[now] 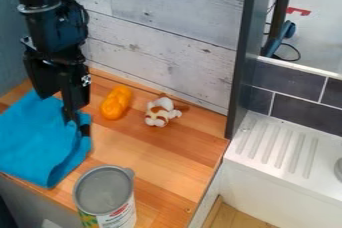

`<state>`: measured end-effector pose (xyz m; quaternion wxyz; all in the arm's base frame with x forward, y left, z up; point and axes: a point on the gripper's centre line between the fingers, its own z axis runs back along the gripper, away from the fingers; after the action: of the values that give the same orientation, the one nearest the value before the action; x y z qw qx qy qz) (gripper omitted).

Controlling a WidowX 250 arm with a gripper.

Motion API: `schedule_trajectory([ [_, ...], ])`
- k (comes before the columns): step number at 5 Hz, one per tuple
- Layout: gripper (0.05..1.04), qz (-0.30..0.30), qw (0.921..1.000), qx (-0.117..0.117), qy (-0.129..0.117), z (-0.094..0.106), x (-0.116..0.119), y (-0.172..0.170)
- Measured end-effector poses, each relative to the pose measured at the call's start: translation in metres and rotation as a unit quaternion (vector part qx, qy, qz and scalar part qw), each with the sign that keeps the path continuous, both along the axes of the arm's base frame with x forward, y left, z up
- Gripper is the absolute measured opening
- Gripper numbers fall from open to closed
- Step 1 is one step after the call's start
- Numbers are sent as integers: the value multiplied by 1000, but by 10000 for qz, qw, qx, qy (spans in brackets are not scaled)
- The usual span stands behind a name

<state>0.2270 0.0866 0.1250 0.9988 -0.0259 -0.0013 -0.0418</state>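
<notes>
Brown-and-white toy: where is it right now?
In the camera view, the toy lies on the wooden counter, just right of the orange object.

Hangs down at the top left as a black arm (57, 27), ending low in a black gripper (77, 123).

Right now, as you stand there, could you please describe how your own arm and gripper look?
My arm is black, with a greyish ring around it and a thin dark cable. My gripper is also black, with small whitish marks.
</notes>
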Motion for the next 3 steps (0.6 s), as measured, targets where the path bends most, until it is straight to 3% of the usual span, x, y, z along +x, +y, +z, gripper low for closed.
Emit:
schedule_trajectory([
  [1, 1007, 0, 9999, -44, 106, -5, -1, 0],
  [2, 1007, -89, 9997, -160, -182, -10, 25, -5],
  [3, 1007, -96, 9972, -297, -681, -16, 53, -10],
])
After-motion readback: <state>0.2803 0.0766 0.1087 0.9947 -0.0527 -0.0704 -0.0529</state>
